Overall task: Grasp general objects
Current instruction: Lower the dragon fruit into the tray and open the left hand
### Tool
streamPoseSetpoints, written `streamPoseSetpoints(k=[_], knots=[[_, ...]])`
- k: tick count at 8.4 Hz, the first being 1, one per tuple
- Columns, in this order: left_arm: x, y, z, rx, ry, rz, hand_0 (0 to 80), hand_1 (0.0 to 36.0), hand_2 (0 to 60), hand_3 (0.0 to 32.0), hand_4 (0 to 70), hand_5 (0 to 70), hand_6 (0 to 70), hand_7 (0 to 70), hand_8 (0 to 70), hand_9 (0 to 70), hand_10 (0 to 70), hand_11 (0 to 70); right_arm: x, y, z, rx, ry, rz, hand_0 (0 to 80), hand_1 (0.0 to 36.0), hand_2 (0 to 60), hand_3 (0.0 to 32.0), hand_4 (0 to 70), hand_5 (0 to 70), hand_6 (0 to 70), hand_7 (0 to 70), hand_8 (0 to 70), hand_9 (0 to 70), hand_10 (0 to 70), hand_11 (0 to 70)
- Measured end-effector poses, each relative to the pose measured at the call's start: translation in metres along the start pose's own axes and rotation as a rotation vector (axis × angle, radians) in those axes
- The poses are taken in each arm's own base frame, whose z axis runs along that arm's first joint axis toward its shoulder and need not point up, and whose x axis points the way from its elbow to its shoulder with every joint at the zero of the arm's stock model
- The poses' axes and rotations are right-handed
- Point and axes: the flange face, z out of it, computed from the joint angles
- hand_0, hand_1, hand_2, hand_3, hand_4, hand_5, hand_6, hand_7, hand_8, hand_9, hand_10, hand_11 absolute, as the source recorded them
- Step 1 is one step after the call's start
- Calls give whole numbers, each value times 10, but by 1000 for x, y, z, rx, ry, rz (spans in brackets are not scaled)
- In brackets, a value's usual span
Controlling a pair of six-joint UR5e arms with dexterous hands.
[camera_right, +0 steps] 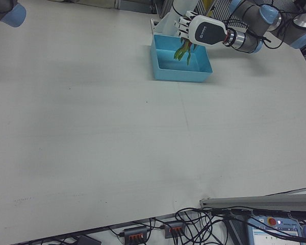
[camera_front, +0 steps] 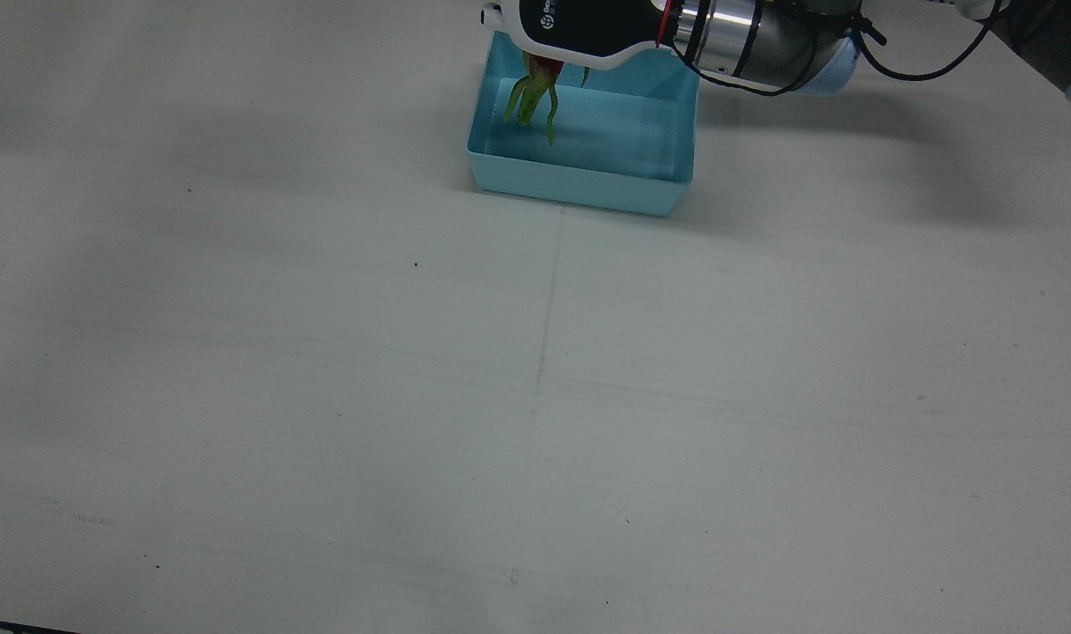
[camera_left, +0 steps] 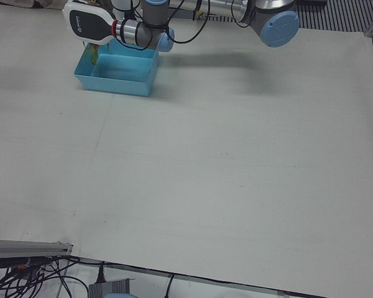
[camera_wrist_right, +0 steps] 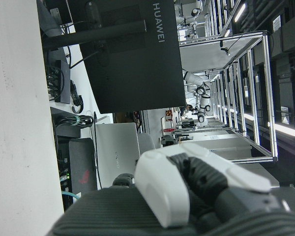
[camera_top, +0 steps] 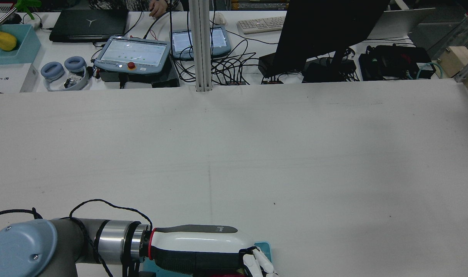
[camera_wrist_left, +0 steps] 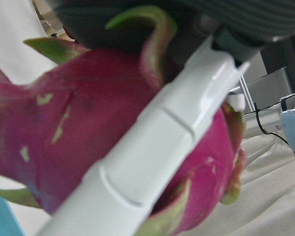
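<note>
Finger (camera_wrist_left: 152,147) masks dragon fruit (camera_wrist_left: 64,128) (left hand (camera_right: 196,29) gripping).

"HUAWEI" is showing on the back of the black monitor (camera_wrist_right: 132,54); the white box (camera_top: 9,79) is showing "XBON", its start cut off.

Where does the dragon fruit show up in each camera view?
Front view: top centre, dragon fruit hanging below the left hand, over the blue bin.
Rear view: hidden under the hand.
Left-front view: top left.
Right-front view: top, right of centre.
Left hand view: fills the frame.
Right hand view: absent.
Shared landmark: the bin.
</note>
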Motion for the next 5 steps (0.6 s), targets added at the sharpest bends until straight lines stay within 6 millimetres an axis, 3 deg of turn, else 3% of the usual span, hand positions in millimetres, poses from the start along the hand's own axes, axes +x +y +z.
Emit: streamPoseSetpoints(k=[2,3,4,5], knots=[[0,2,-2,1,-1,-5,800,360,600,0,277,700,443,700,78,130,260,428,0,0,0,0,0,0,0,0,0,0,0,0,0,0,0,0,0,0],[4,6,-2,-4,3,-5,800,360,600,0,240,700,397,647,69,115,274,447,0,0,0,0,0,0,0,0,0,0,0,0,0,0,0,0,0,0],[10,12,-2,-9,7,-4,800,360,600,0,152,700,316,579,53,101,274,449,0,0,0,0,0,0,0,0,0,0,0,0,0,0,0,0,0,0],[15,17,-2,-13,10,-3,800,360,600,0,108,700,273,551,44,96,278,455,0,0,0,0,0,0,0,0,0,0,0,0,0,0,0,0,0,0]])
